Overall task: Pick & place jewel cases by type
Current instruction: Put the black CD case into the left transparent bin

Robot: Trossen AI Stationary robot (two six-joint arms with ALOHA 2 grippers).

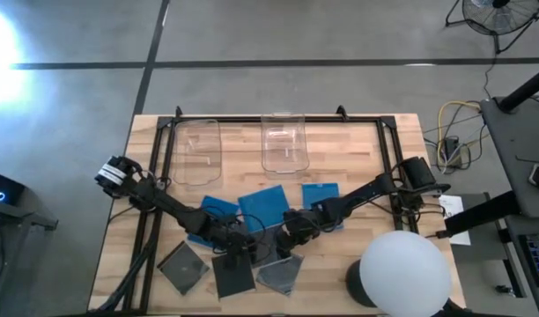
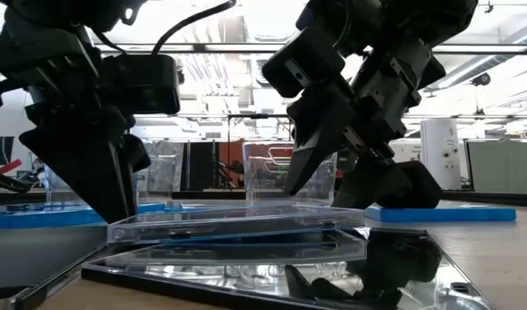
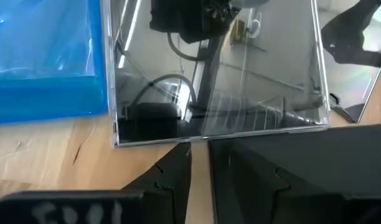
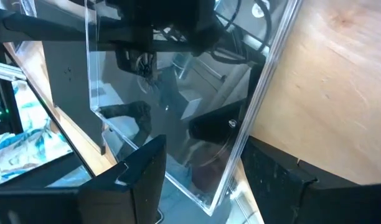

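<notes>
High view: both arms reach low over the dark jewel cases [image 1: 256, 264] at the bench's [image 1: 384, 211] near edge.

Low view: thin, stiff, slippery case [image 2: 238, 226]; best pinched by its edges.

Wrist views: left hand [image 3: 200, 168] nearly closed at a case edge; right hand [image 4: 203, 165] open, straddling one.

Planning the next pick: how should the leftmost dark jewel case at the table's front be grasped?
The dark case lies flat and thin on the wood, turned cornerwise to the table edge. Probably come straight down with the nearer left gripper, wrist turned to match, and pinch two opposite side edges. No raised lip shows for a side approach.
</notes>
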